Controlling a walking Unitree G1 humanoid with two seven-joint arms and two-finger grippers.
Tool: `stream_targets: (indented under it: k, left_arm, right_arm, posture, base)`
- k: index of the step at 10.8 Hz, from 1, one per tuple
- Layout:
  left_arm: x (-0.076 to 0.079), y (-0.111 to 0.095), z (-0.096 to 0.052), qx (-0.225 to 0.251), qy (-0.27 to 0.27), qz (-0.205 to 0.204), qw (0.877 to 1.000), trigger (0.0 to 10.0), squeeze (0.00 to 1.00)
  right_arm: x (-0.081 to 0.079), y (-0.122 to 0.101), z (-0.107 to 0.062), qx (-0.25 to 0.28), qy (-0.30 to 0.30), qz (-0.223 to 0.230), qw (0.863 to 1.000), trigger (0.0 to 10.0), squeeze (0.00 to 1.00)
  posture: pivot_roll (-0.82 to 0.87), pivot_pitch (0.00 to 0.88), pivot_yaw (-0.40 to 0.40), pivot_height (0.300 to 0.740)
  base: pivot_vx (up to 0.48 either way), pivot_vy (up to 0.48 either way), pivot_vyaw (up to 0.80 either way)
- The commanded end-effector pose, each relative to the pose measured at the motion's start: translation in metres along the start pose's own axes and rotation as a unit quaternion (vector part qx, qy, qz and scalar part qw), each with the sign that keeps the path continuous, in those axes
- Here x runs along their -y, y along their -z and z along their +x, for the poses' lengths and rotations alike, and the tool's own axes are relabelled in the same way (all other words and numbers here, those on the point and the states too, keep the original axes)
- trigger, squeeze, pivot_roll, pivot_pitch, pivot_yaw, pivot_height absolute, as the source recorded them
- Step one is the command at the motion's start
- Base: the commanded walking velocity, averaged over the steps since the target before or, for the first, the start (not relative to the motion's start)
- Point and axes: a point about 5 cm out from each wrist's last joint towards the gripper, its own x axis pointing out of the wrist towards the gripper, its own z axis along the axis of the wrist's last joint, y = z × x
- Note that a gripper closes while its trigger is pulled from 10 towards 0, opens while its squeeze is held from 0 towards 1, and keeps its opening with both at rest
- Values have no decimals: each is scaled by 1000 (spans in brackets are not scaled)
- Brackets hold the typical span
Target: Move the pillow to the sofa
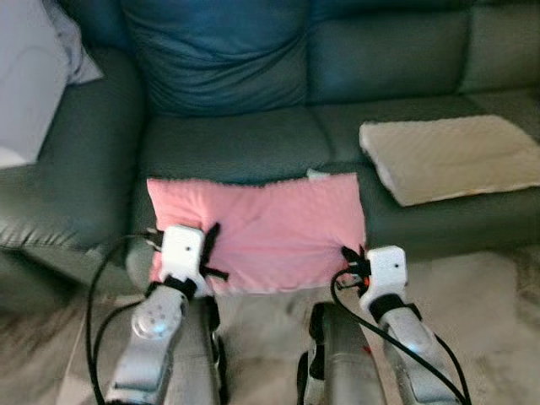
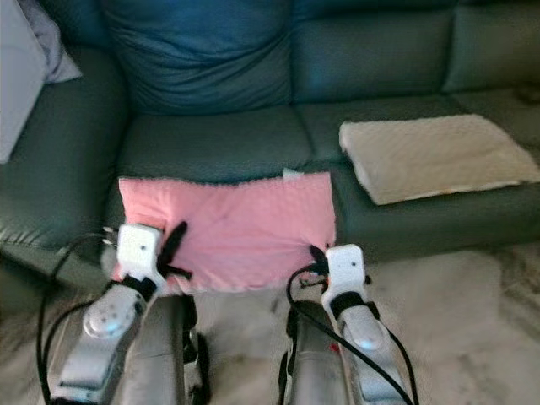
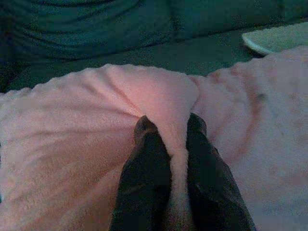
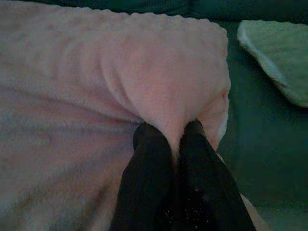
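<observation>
Robot holds a pink pillow (image 1: 261,232) by its near edge at the front of a dark green sofa (image 1: 236,143).

The pillow is held in the air at the sofa's front seat edge, not yet laid on the cushion. The left gripper (image 3: 169,144) pinches a fold of pink fabric tight between its black fingers at the pillow's near left corner. The right gripper (image 4: 174,139) is clamped likewise on the near right corner. A cream pillow (image 1: 451,156) rests on the sofa seat, right of the pink one.
</observation>
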Motion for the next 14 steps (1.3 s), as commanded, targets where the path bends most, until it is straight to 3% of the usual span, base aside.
stream_targets:
  k: [1, 6, 9, 12, 14]
  left_arm:
    - [0, -5, 0, 9, 3, 2, 1000, 10000, 0]
    - [1, -4, 1, 8, 3, 0, 1000, 10000, 0]
    - [2, -4, 2, 5, 1, -1, 1000, 10000, 0]
    - [-4, -3, 2, 1, -31, 14, 999, 10000, 0]
    - [-15, -8, 9, 1, -62, 19, 998, 10000, 0]
  right_arm:
    - [0, -5, 2, 13, -1, 1, 1000, 10000, 0]
    - [1, -7, 2, 14, -3, -5, 1000, 10000, 0]
    - [-2, -8, 1, 18, -11, -14, 1000, 10000, 0]
    - [-2, -9, 0, 14, -24, -10, 1000, 10000, 0]
    - [-7, -27, 8, 32, -39, -11, 999, 10000, 0]
  posture:
    - [-31, 182, -31, 617]
    - [-36, 185, -33, 617]
    - [-37, 185, -32, 617]
    - [-30, 205, -45, 617]
    - [-16, 279, -49, 617]
  base:
    - [289, 0, 0]
    - [319, 0, 0]
    - [313, 0, 615]
    - [0, 0, 0]
    - [0, 0, 0]
